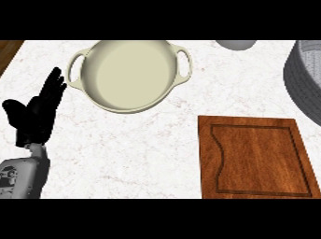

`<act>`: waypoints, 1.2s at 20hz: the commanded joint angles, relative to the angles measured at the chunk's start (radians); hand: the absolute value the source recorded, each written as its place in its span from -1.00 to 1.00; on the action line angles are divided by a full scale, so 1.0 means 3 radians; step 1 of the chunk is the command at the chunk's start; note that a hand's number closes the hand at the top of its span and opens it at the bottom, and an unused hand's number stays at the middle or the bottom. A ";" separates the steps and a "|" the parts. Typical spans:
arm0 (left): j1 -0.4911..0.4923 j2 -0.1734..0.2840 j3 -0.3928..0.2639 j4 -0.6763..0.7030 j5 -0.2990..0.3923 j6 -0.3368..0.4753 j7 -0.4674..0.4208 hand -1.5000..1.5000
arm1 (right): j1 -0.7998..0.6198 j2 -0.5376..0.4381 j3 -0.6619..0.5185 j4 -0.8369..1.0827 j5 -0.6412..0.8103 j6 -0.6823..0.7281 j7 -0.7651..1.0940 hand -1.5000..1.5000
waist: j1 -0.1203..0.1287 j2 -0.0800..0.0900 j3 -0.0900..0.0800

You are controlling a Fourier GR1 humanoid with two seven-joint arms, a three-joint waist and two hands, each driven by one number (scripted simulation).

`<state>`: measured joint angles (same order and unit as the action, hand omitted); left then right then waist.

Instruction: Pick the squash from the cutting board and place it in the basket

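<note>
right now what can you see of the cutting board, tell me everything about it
The cutting board is a reddish-brown wooden rectangle with visible grain and a groove running inside its edge, curving inward on its left side. It lies flat on the white marble counter, at lower right, below the grey basket. Nothing rests on it, and no hand touches it.

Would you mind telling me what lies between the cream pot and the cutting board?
In the head view, only bare marble counter separates the cream pot from the cutting board.
</note>
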<state>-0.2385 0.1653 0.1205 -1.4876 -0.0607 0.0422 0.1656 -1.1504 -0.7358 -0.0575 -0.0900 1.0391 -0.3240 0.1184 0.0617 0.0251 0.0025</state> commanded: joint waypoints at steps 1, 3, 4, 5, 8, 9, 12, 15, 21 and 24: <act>0.0041 -0.0009 0.0035 0.0056 0.0009 0.0017 -0.0040 0.00 | 0.0060 -0.0163 -0.0049 0.0033 -0.0041 0.0135 -0.0192 1.00 | -0.0010 0.0005 0.0002; 0.0011 0.0083 0.0092 0.0036 0.0084 -0.0085 -0.0029 0.00 | 0.0131 -0.0079 -0.0059 0.0009 -0.0050 0.0041 -0.0145 1.00 | -0.0022 -0.0008 0.0001; 0.0059 -0.0048 -0.0022 0.0066 -0.0042 0.0037 -0.0066 0.00 | 0.0241 -0.0073 -0.0074 0.0003 -0.0063 -0.0072 -0.0221 1.00 | -0.0032 -0.0005 0.0003; 0.0015 -0.0047 0.0003 0.0032 -0.0005 0.0034 -0.0088 0.00 | 0.0035 -0.0009 -0.0016 -0.0014 0.0004 0.0021 0.0019 1.00 | 0.0002 -0.0001 0.0001; -0.0155 -0.0031 0.0002 0.0165 -0.0028 0.0042 -0.0004 0.00 | 0.0110 -0.0069 -0.0031 0.0005 -0.0002 -0.0011 -0.0088 1.00 | -0.0007 0.0012 0.0003; 0.0016 -0.0008 0.0002 0.0006 -0.0024 0.0025 -0.0007 0.00 | 0.0156 -0.0097 -0.0024 0.0007 0.0010 -0.0057 -0.0098 1.00 | 0.0018 0.0003 0.0004; -0.0064 0.0041 0.0046 0.0061 0.0055 -0.0066 -0.0041 0.00 | 0.0204 -0.0141 0.0002 0.0039 0.0045 -0.0045 -0.0077 1.00 | 0.0012 0.0009 0.0004; -0.0039 0.0028 0.0038 0.0005 0.0034 -0.0028 0.0018 0.00 | 0.0269 -0.0068 0.0015 0.0048 0.0063 -0.0096 -0.0031 1.00 | 0.0010 0.0002 0.0004; 0.0020 -0.0015 0.0005 -0.0051 0.0005 0.0007 -0.0016 0.00 | 0.0295 -0.0047 0.0054 0.0099 0.0113 -0.0010 -0.0012 1.00 | 0.0043 0.0012 0.0006; -0.0069 0.0090 0.0082 0.0001 0.0056 -0.0057 0.0071 0.00 | 0.0271 -0.0057 0.0046 0.0128 0.0104 0.0145 -0.0023 1.00 | 0.0036 0.0011 0.0006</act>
<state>-0.2543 0.1747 0.1337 -1.4723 -0.0550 0.0367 0.1637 -1.0759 -0.7631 -0.0451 -0.0617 1.0682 -0.3054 0.1052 0.0711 0.0301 0.0041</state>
